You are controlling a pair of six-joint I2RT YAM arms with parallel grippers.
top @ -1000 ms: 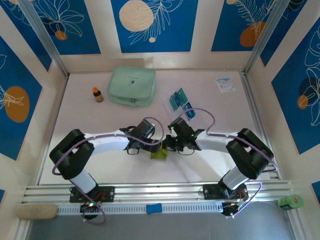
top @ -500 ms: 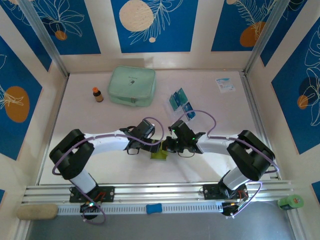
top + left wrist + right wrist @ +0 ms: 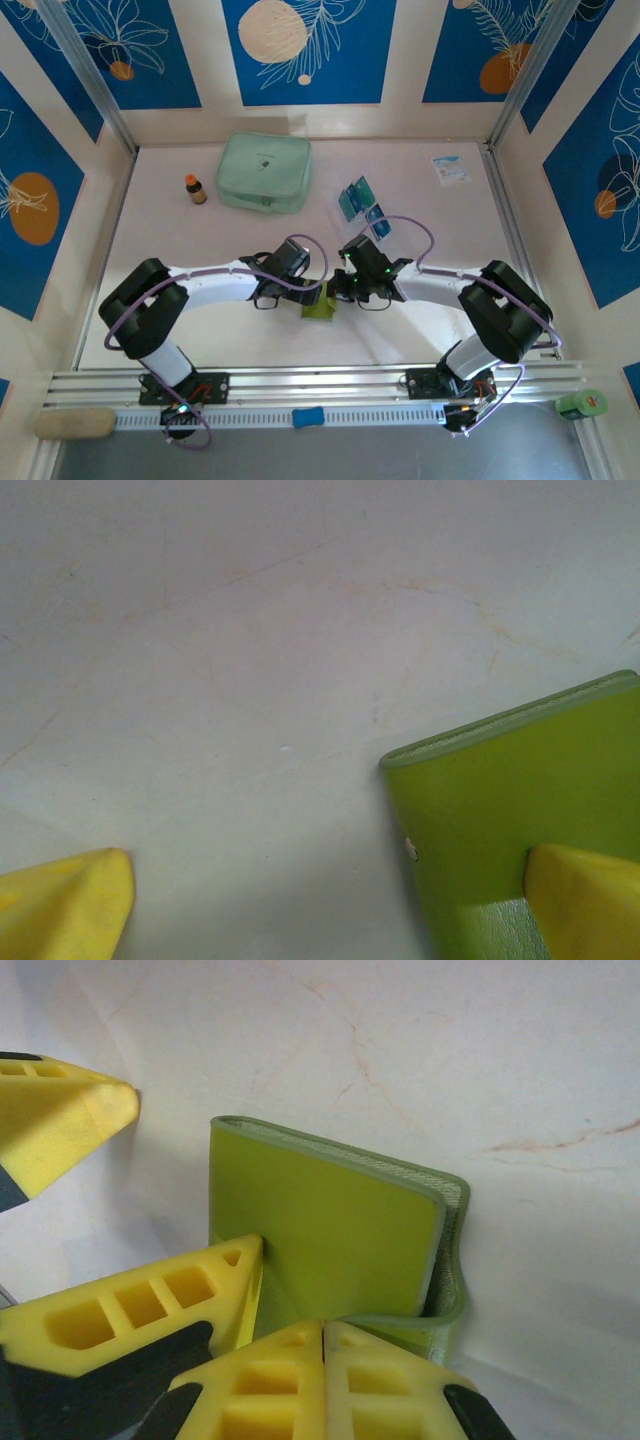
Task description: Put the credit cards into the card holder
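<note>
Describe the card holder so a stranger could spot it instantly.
Find the large pale mint zip pouch at the rear, then the blue credit cards to its right. Nearer the arms sits the small yellow-green folding card holder, the only yellow-green item there.

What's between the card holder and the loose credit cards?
In the top view, the right gripper sits at the edge of the card holder, its wrist covering the near part of that stretch; the rest, up to the credit cards, is bare table.
</note>
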